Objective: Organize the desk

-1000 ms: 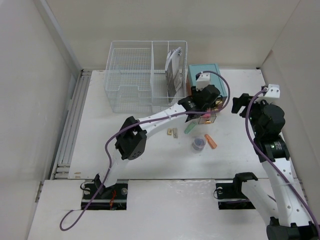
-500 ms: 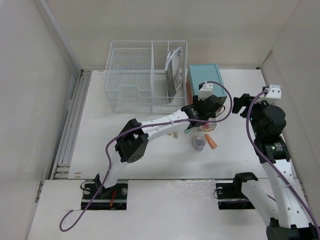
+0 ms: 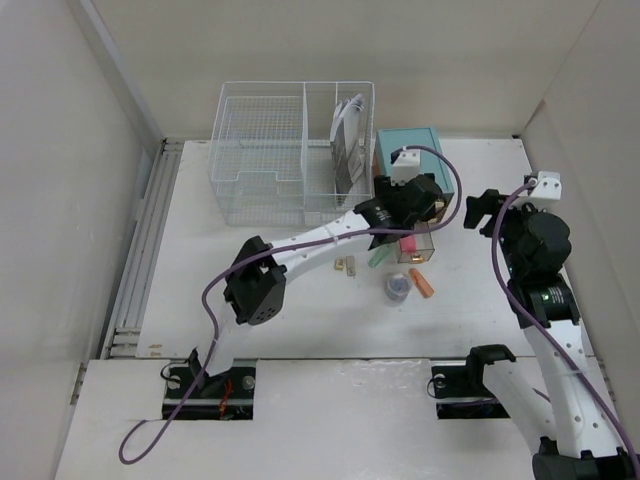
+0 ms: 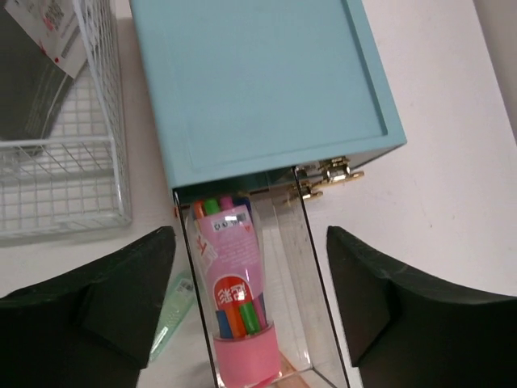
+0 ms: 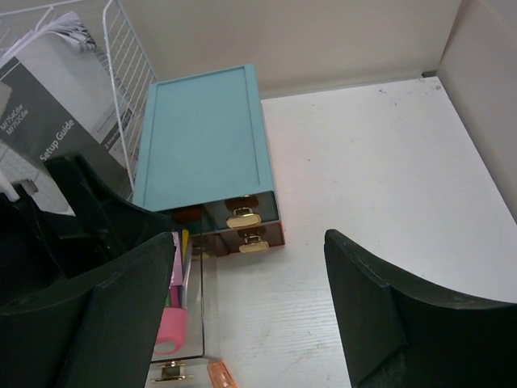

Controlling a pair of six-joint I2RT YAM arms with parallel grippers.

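The desk point(image 3: 240, 290) is a white tabletop with white walls round it. A teal box point(image 3: 408, 150) stands at the back, and a clear drawer point(image 3: 410, 245) is pulled out of its front. A pink pack of markers point(image 4: 238, 299) lies in that drawer. My left gripper point(image 3: 405, 205) hovers over the drawer, open and empty; in its wrist view point(image 4: 246, 323) the jaws stand on either side of the drawer without touching it. My right gripper point(image 3: 480, 212) is open and empty to the right of the box, whose brass-handled drawers point(image 5: 242, 226) show in its wrist view point(image 5: 250, 323).
A white wire basket point(image 3: 265, 150) with a booklet point(image 3: 348, 140) stands left of the box. On the desk near the drawer lie an orange piece point(image 3: 422, 284), a small purple thing point(image 3: 397, 287), a green piece point(image 3: 378, 258) and small tan pieces point(image 3: 346, 265).
My left gripper dipped toward the near side over the drawer, then drew back toward the teal box. The right arm has barely moved.
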